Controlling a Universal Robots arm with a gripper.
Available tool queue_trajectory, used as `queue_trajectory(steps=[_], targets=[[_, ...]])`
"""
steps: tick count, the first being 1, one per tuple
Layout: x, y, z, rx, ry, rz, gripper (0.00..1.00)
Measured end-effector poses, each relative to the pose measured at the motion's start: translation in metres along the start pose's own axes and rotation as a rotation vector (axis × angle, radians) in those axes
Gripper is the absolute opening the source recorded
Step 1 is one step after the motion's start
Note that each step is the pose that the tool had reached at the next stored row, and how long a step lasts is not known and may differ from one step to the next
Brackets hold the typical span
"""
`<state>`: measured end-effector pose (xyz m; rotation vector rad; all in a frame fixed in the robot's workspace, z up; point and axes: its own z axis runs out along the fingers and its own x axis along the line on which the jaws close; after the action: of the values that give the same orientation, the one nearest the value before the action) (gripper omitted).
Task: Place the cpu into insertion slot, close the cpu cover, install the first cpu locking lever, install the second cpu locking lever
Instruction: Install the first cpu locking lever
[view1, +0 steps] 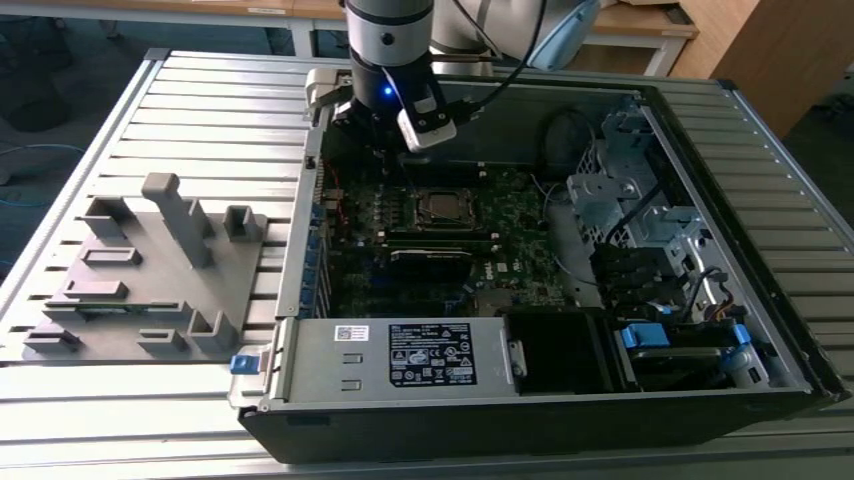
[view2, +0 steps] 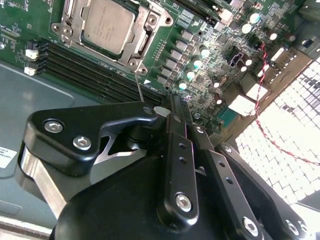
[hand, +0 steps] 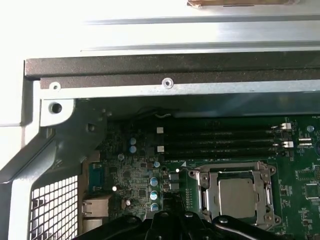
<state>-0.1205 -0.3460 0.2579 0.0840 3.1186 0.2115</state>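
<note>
at the exterior view's left, a grey moulded fixture (view1: 134, 290) on the slatted table (view1: 80, 160), well apart from the work. beside it, the open computer case (view1: 534, 435), green circuit board (view1: 521, 230) lying flat inside. over the board's edge on that side, the arm (view1: 390, 40), upright, wrist aimed straight down.

in the second wrist view, gripper (view2: 175, 105) narrow, fingers drawn flat together with hardly a gap, nothing visibly between them. tips just beside a thin wire locking lever (view2: 140, 87) standing up from the socket's corner; touching or merely near, cannot tell.

further right, near the board's middle, the cpu (view2: 107, 25), seated in the insertion slot (view2: 67, 30), with the cpu cover (view2: 142, 42) seemingly down flat around it.

probably light, stiff and fragile on its underside, with a smooth, slippery metal top; best held by opposite edges, not pressed on the face. lever likely springy, best caught near its free end.

at the exterior view's right, metal drive bays (view1: 641, 230).
</note>
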Motion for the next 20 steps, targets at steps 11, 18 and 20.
queue_trajectory(steps=[11,18,20], targets=[[0.0009,-0.001,0.0066,-0.0517,0.0036,0.001,0.1],[0.0024,-0.0015,0.0078,-0.1093,0.0066,0.002,0.1],[0.0026,-0.0017,0.0082,-0.1162,0.007,0.002,0.1]])
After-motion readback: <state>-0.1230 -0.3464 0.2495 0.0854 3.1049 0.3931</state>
